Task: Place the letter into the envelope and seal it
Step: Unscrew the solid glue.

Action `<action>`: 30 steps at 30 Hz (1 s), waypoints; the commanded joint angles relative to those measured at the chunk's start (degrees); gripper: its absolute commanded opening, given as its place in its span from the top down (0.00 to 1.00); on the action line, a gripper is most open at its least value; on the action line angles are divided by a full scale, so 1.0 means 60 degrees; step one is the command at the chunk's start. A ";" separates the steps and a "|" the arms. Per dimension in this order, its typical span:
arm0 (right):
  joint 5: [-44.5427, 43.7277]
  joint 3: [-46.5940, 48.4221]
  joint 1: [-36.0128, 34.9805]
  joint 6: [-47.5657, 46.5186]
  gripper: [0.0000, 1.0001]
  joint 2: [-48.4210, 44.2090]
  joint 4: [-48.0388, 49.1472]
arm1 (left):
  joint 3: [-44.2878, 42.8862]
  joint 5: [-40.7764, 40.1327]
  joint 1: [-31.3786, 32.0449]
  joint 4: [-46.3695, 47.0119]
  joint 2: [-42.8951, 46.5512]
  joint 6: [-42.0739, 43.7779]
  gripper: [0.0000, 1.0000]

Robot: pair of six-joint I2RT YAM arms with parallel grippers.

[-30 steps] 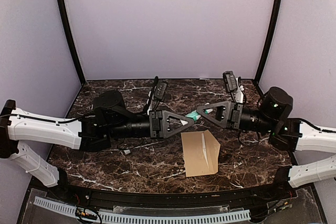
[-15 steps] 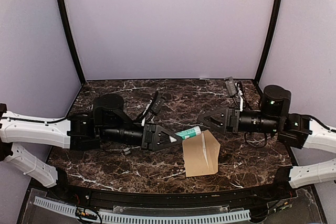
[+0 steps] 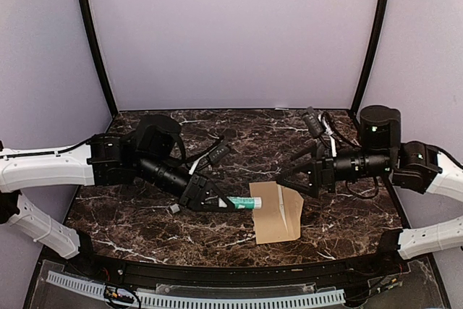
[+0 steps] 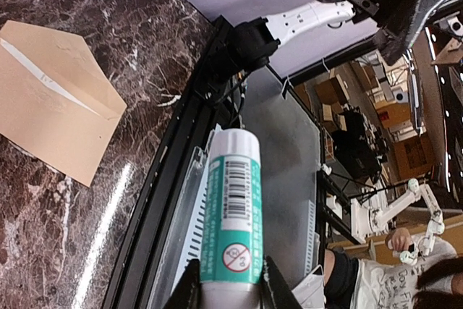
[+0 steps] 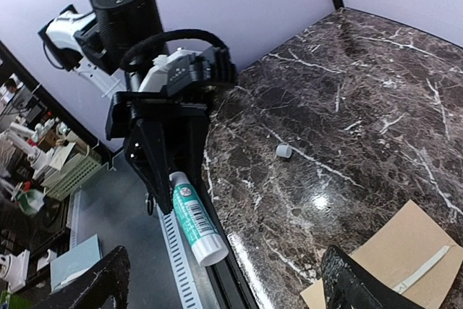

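The tan envelope (image 3: 275,216) lies flat at the near middle of the marble table (image 3: 145,222). A thin white strip runs along its flap fold. It also shows in the left wrist view (image 4: 51,106) and the right wrist view (image 5: 398,269). The letter as a sheet is not in view. My left gripper (image 3: 217,200) (image 4: 230,262) is shut on a teal-and-white glue stick (image 3: 240,202) (image 4: 231,208) (image 5: 192,215), whose free end is at the envelope's left edge. My right gripper (image 3: 289,175) (image 5: 226,265) is open and empty, above the envelope's far side.
A small white cap (image 3: 174,208) (image 5: 283,151) lies on the table to the left of the envelope, under the left arm. A black rail and a slotted white strip (image 3: 217,298) run along the near table edge. Purple walls close in the back and both sides.
My left gripper has swung down and nearer with the glue stick, bringing its end to the envelope's left edge. My right gripper has drawn back to the right, away from the stick.
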State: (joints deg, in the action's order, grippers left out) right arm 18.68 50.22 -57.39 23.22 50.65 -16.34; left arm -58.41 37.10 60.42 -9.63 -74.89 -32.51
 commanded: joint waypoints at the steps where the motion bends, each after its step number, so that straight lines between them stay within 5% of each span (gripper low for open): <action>1: 0.1181 0.0689 -0.0617 -0.0840 0.13 0.0728 -0.0557 | -0.0446 0.1255 -0.0014 -0.1553 -0.0141 0.1197 1.00; 8: 0.3003 -0.0257 -0.1054 0.0034 0.13 0.1599 0.1710 | -0.0434 0.1693 0.0004 -0.2029 -0.0213 0.1482 1.00; 16: 0.3124 -0.0826 -0.1564 0.0454 0.18 0.2262 0.2642 | -0.0360 0.1923 0.0008 -0.1799 -0.0376 0.1495 1.00; 30: 0.3291 -0.1430 -0.1782 0.1257 0.44 0.3000 0.4260 | -0.0303 0.2492 0.0008 -0.1318 -0.0587 0.1297 1.00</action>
State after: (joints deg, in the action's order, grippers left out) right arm 37.08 42.63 -67.42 28.91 67.68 2.98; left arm -59.33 50.26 60.42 -18.61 -78.76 -24.84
